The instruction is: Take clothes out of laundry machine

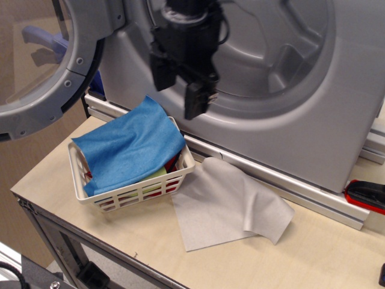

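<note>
The bright blue cloth [126, 147] lies spread over the top of the white basket [141, 191] on the table, left of centre. The silver-grey laundry machine [289, 132] stands behind it, its round drum opening [258, 54] showing no clothes and its glass door [42, 72] swung open to the left. My black gripper [176, 101] hangs in the air in front of the drum's left rim, above and to the right of the basket. Its jaws are open with nothing between them.
A pale grey cloth [225, 205] lies flat on the wooden table [301, 259] right of the basket. Red and green cloths [170, 167] peek out under the blue one. A red and black object [366, 195] lies at the right edge.
</note>
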You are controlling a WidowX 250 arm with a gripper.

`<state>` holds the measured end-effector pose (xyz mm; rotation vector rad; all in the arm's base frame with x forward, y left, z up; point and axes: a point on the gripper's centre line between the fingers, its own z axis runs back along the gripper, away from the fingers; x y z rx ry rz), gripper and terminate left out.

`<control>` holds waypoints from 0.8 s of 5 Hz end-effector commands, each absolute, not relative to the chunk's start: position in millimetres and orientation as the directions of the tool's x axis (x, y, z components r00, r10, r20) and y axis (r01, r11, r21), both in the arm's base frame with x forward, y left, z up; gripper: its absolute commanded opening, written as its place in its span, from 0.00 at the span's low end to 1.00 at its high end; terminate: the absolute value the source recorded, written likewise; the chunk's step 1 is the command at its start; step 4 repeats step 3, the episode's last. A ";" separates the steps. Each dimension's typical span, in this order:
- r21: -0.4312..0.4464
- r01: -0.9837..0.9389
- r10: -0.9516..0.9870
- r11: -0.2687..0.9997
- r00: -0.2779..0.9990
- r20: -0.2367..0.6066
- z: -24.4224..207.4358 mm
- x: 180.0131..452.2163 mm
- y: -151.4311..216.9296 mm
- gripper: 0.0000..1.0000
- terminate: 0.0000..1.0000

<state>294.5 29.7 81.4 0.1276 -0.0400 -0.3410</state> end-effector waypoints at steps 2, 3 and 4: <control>0.141 0.281 -0.298 0.949 0.947 0.122 114.9 317.2 34.2 1.00 0.00; 0.141 0.281 -0.298 0.949 0.947 0.122 114.9 317.2 34.2 1.00 1.00; 0.141 0.281 -0.298 0.949 0.947 0.122 114.9 317.2 34.2 1.00 1.00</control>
